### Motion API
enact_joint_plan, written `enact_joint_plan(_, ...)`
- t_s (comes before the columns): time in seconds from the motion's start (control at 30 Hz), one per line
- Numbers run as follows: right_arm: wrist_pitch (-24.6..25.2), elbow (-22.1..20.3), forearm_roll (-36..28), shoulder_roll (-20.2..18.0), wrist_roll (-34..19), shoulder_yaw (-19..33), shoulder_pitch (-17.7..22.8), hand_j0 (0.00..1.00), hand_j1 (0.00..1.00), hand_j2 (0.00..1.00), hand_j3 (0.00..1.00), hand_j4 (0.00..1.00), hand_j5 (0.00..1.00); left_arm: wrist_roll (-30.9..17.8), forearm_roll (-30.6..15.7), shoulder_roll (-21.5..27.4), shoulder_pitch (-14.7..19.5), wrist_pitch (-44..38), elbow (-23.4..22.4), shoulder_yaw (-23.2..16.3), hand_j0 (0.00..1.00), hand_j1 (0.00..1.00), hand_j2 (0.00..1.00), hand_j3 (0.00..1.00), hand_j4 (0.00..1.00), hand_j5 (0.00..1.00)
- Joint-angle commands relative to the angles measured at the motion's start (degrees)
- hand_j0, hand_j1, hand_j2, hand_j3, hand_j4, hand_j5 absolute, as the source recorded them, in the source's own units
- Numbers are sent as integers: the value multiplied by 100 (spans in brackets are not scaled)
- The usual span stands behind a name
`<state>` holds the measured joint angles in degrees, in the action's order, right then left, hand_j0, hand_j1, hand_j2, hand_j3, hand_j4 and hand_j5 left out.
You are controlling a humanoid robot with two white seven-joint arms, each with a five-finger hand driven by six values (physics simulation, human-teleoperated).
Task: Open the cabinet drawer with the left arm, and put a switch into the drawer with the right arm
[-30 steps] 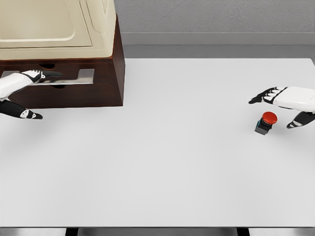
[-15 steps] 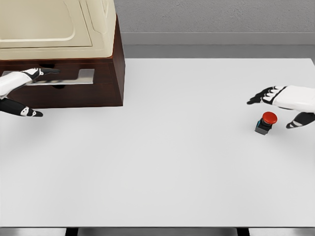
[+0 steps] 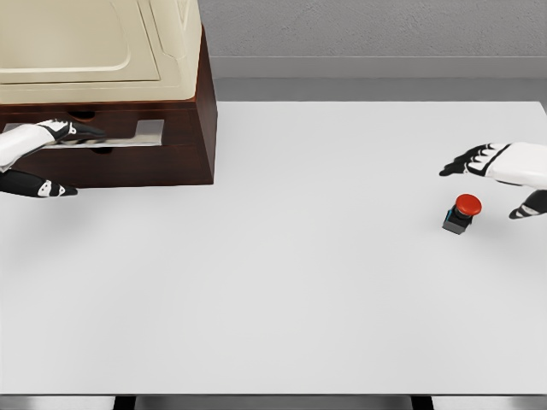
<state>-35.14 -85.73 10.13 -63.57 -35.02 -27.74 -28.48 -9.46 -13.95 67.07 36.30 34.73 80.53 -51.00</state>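
While left hand keeps fingers spread at drawer handle, drawer stays closed. Right hand has drawn back rightward, open, holding nothing. Switch sits untouched on counter, far right. Neither step yet achieved.

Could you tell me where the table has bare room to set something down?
The table is bare between the cabinet and the switch, and along the near edge. It is crowded at the left hand and right hand.
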Motion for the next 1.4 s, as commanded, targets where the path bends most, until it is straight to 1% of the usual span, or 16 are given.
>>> enact_joint_plan(0.0,14,-5,-11,11,2,-258,-9,100,100,100,100,100,100,-38,147,-9,0,27,7,-60,85,85,85,85,85,85)
enact_joint_plan(0.07,14,13,-11,20,2,-285,-35,100,100,100,100,100,100,-38,112,-1,-18,27,24,-60,85,85,85,85,85,85)
enact_joint_plan(0.17,14,66,77,152,2,-311,-53,100,100,100,100,100,100,-38,76,8,-18,27,33,-60,85,85,85,85,85,85)
enact_joint_plan(0.23,14,250,235,258,2,-311,-158,100,100,100,100,100,100,-38,68,8,-18,27,42,-60,85,85,85,85,85,85)
enact_joint_plan(0.27,14,250,279,293,2,-311,-167,100,100,100,100,100,100,-38,68,8,-18,27,51,-60,85,85,85,85,85,85)
enact_joint_plan(0.3,14,285,358,407,2,-311,-202,100,100,100,100,100,100,-38,68,8,-18,27,59,-60,85,85,85,85,85,85)
enact_joint_plan(0.33,14,487,481,574,2,-320,-246,100,100,100,100,100,100,-38,33,17,-27,27,95,-60,85,85,85,85,85,85)
enact_joint_plan(0.47,14,505,578,609,2,-716,-492,100,100,100,100,100,100,-38,24,26,-35,27,95,-60,85,85,85,85,85,85)
enact_joint_plan(0.57,14,540,578,530,2,-716,-492,100,100,100,100,100,100,-38,24,35,-71,27,103,-60,85,85,85,85,85,85)
enact_joint_plan(0.83,14,593,648,600,2,-725,-483,100,100,100,100,100,100,-38,-20,61,-123,27,103,-60,85,85,85,85,85,85)
enact_joint_plan(0.9,14,593,648,600,2,-725,-483,100,100,100,100,100,100,-38,-38,61,-150,27,103,-60,82,82,82,82,82,82)
enact_joint_plan(1.0,14,610,639,600,2,-725,-483,100,100,100,100,100,100,-47,-64,70,-167,27,103,-60,82,82,82,82,82,82)
enact_joint_plan(1.03,14,725,648,618,2,-725,-483,100,100,100,100,100,100,-47,-64,70,-194,27,103,-60,82,82,82,82,82,82)
enact_joint_plan(1.23,14,777,648,636,2,-733,-492,100,100,100,100,100,100,-56,-178,140,-202,27,200,-60,80,80,80,80,80,80)
enact_joint_plan(1.3,14,892,648,706,2,-733,-492,100,100,100,100,100,100,-56,-179,175,-202,27,200,-51,80,80,80,80,80,80)
enact_joint_plan(1.37,14,901,648,723,2,-733,-492,100,100,100,100,100,100,-56,-205,184,-202,27,209,-51,78,78,78,78,78,78)
